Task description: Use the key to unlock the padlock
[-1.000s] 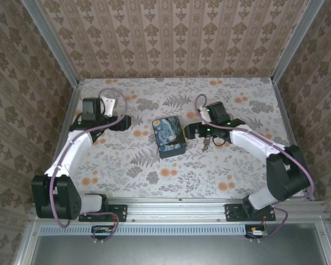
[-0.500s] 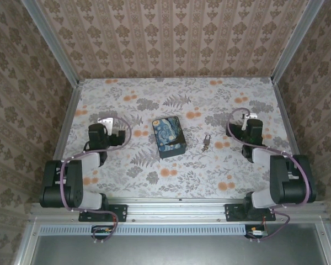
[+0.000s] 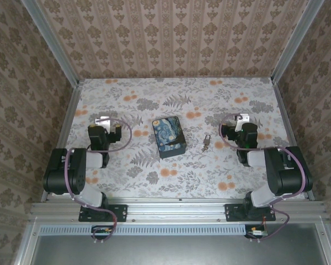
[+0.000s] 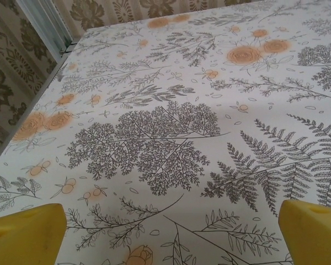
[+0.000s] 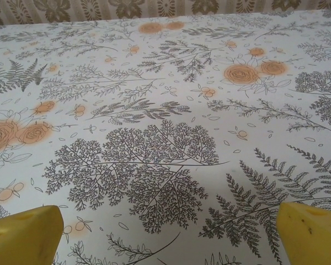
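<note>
1. Left gripper (image 4: pixel 168 237): in the left wrist view I saw its two yellow fingertips (image 4: pixel 25 234) at the opposite bottom corners of the frame. The jaws stood fully spread, with nothing but the patterned table (image 4: pixel 154 138) between them. Nothing was gripped.

2. Right gripper (image 5: pixel 166 234): the right wrist view gave me the same reading. The yellow fingertips (image 5: pixel 311 232) sat wide apart at the lower corners, bare floral cloth lay between them, and the jaws held nothing.

3. Arm posture: from the top camera I observed the left arm (image 3: pixel 71 171) and the right arm (image 3: pixel 281 171) folded back close to their bases. Each wrist was on its own side of the table, well apart from the objects in the middle.

4. Padlock (image 3: pixel 208 139): I located it flat on the cloth, right of centre. It lay between the blue tin (image 3: pixel 169 137) and the right arm, near the tin but not touching it.

5. Key (image 3: pixel 204 148): I read a thin dark sliver at the near end of the padlock as the key. At this resolution I could not tell whether it was seated in the lock or merely lying against it.

6. Blue tin: it sat near the table's centre with its lid closed, tilted slightly from the table edges. Neither gripper was in contact with it.
</note>
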Available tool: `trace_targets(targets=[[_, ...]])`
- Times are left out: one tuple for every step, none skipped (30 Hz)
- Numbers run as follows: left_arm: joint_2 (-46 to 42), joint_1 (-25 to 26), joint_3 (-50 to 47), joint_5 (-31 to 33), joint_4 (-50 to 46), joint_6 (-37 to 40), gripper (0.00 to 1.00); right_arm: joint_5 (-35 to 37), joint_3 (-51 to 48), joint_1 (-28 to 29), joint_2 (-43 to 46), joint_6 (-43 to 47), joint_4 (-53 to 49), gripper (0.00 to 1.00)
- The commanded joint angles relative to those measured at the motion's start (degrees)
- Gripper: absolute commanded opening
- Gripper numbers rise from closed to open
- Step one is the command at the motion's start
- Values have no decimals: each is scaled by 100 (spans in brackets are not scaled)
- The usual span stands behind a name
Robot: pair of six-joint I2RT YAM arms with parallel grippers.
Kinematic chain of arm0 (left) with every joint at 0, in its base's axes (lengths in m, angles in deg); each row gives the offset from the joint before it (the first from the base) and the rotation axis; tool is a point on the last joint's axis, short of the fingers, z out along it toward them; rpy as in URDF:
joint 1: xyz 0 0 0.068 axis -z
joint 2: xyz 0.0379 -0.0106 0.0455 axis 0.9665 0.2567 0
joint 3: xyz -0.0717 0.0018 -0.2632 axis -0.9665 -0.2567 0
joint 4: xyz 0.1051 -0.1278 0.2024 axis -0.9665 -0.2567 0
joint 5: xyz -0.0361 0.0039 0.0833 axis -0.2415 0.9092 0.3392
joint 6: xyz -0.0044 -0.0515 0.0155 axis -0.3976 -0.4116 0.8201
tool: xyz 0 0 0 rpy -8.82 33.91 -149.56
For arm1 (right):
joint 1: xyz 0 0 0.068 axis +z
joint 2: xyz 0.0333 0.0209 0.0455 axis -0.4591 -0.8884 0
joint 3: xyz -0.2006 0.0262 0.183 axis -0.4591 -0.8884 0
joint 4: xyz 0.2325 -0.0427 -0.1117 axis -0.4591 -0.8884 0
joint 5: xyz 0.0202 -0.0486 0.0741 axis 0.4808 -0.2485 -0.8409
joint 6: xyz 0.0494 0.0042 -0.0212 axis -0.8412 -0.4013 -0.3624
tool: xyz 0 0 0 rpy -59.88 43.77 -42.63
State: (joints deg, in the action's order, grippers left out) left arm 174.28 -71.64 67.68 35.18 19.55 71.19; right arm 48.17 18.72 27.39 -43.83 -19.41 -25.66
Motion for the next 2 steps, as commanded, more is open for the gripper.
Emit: trace_targets(targets=[[-51,-329,170,-784,-124,-149,100,-3,81,-5,0,85,165,100],[-29,-305,149,-788,-53,-106,100,-3,83,-5,-6,85,168,100]])
